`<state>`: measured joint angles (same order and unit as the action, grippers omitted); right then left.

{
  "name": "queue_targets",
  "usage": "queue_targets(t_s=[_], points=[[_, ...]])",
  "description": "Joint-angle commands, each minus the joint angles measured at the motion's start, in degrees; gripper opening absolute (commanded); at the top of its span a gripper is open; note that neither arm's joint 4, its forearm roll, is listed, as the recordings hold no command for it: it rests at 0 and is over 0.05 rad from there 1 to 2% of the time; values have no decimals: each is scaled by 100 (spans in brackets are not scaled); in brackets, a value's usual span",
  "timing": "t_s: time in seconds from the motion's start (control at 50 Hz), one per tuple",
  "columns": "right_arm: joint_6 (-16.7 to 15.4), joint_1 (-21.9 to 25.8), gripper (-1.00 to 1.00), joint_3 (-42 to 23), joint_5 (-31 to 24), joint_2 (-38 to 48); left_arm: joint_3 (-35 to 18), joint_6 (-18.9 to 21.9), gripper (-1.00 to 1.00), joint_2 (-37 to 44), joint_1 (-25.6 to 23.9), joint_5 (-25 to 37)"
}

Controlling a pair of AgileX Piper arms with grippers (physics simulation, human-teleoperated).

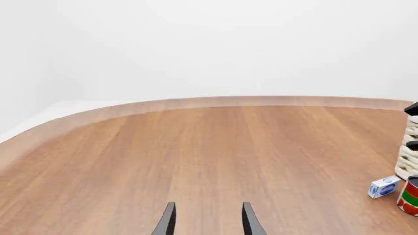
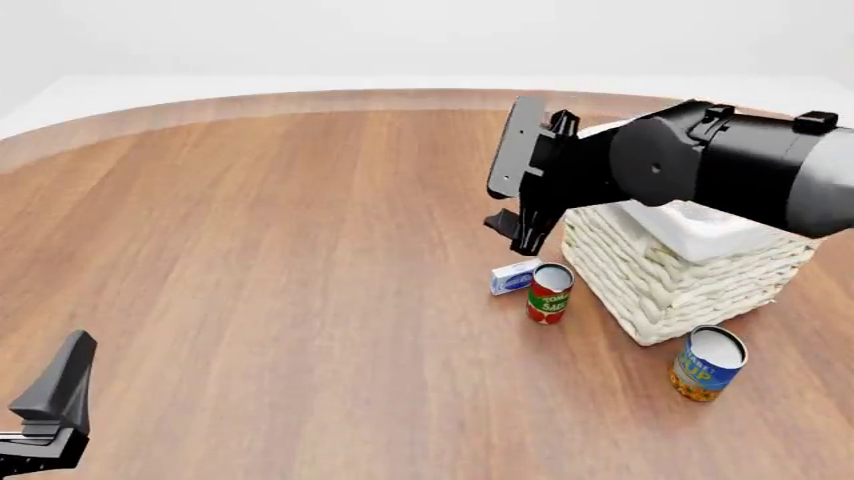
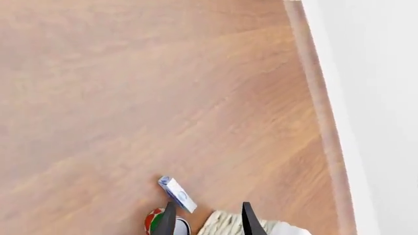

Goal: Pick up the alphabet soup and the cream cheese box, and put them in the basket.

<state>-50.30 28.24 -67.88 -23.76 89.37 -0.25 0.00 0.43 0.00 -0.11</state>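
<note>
Both grippers empty, jaws apart; nothing in the basket yet.
Front: right gripper [image 2: 514, 200] hovers above cheese box [image 2: 515, 276]; soup can [image 2: 707, 363] at basket's [image 2: 667, 280] 5 o'clock.
Left wrist: left gripper [image 1: 207, 220] over bare table [image 1: 196, 156].
Right wrist: box lies just beside tomato can [image 3: 156, 221].

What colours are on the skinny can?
Red and green on the tomato sauce can, clearest in the front view.
</note>
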Motion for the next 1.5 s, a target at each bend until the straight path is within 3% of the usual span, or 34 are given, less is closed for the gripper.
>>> queue_targets(t_s=[0.02, 0.5, 0.8, 1.5], points=[[-938, -68, 100, -536, -792, 852, 0, 0, 100, 0, 0, 0], [-1003, 56, 100, -760, -1041, 1021, 0, 0, 100, 0, 0, 0], [-950, 312, 100, -561, -1085, 1036, 0, 0, 100, 0, 0, 0], [-1111, 156, 100, -580, -1046, 1118, 0, 0, 100, 0, 0, 0]])
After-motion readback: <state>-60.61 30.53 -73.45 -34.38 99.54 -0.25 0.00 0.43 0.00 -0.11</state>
